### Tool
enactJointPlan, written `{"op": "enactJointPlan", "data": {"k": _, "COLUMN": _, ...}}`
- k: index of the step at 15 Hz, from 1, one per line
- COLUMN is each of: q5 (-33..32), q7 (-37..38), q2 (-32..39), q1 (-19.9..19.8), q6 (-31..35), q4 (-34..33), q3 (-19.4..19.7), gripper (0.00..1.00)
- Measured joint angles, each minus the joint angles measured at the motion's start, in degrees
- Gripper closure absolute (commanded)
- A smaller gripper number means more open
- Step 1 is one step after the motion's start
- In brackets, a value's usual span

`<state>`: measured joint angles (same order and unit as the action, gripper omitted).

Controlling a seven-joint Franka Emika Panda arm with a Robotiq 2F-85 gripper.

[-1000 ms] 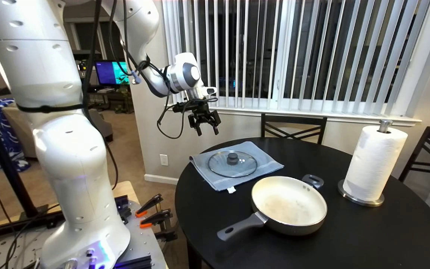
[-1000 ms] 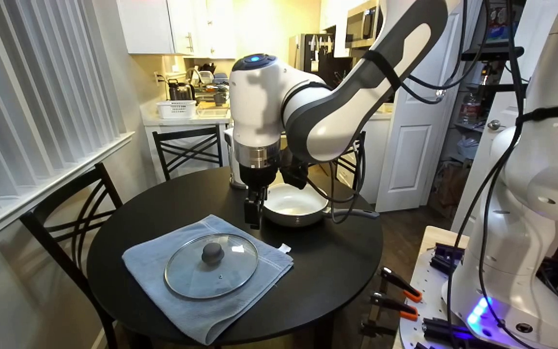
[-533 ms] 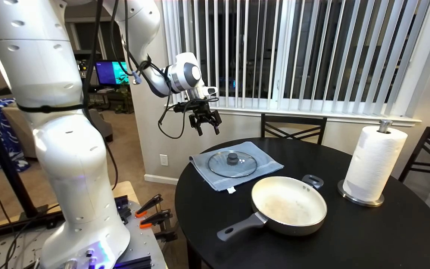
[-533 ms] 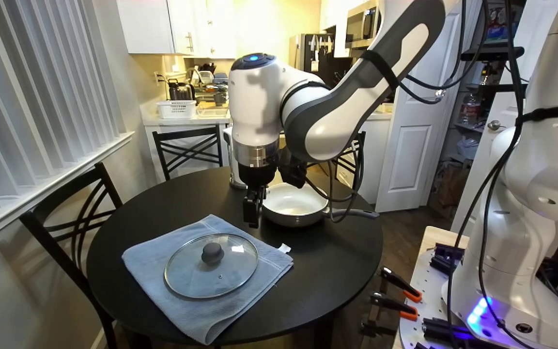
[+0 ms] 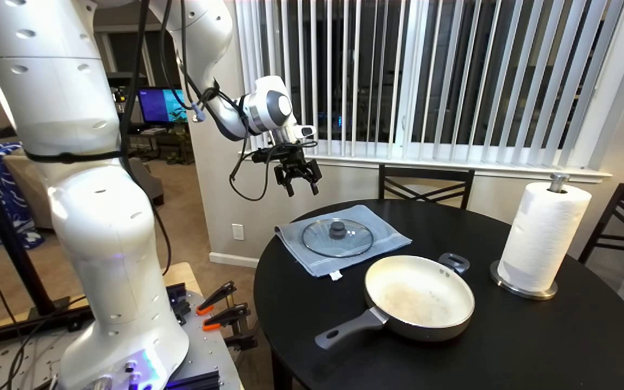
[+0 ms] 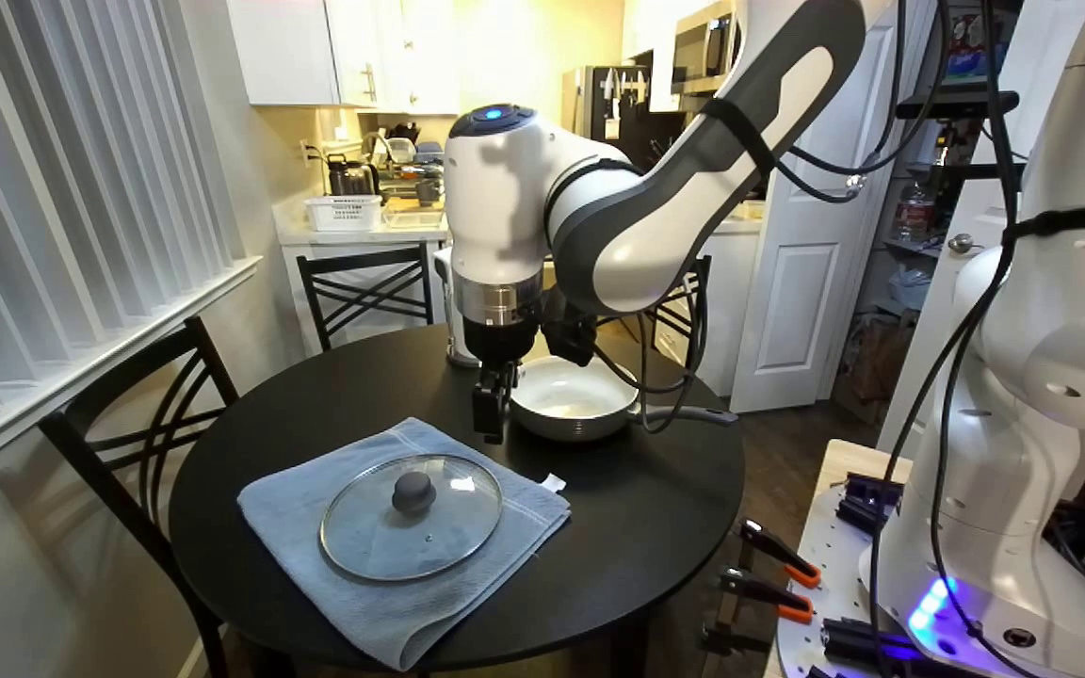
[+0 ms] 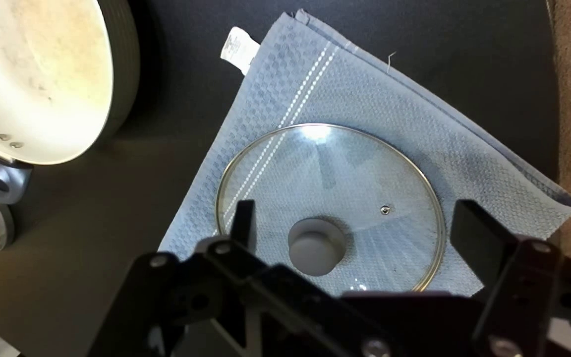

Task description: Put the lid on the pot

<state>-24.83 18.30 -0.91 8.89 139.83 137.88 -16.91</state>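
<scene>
The glass lid [image 5: 323,242] lies flat on the folded cloth, with its dark knob [image 5: 337,229] upward. It also shows in an exterior view [image 6: 373,537] and in the wrist view [image 7: 355,173]. The pot, a cream-lined pan [image 5: 419,292], stands uncovered beside the cloth. It shows partly behind my arm in an exterior view [image 6: 569,426] and at the top left of the wrist view [image 7: 52,79]. My gripper [image 5: 302,190] is open and empty, high above the table. In the wrist view the spread fingers [image 7: 357,220] frame the lid, with the knob nearer the left finger.
The blue-grey cloth [image 5: 382,227] lies on the round black table [image 5: 512,336]. A paper-towel roll [image 5: 542,238] stands near the pan. The pan's long handle [image 5: 350,328] points toward the robot base. Chairs [image 5: 426,176] stand round the table, by the blinds [image 5: 453,81].
My gripper has hardly moved and stays open. The lid, cloth and pan have not moved.
</scene>
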Motion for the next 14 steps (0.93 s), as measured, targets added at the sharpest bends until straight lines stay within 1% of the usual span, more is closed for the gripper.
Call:
{"op": "enactJointPlan", "data": {"k": 9, "q5": 0.00, "q7": 0.00, "q2": 0.00, "q1": 0.00, "q6": 0.00, "q4": 0.00, "q3": 0.00, "gripper": 0.00}}
{"op": "enactJointPlan", "data": {"k": 14, "q5": 0.00, "q7": 0.00, "q2": 0.82, "q1": 1.52, "q6": -0.13, "q4": -1.69, "q3": 0.61, "gripper": 0.00}}
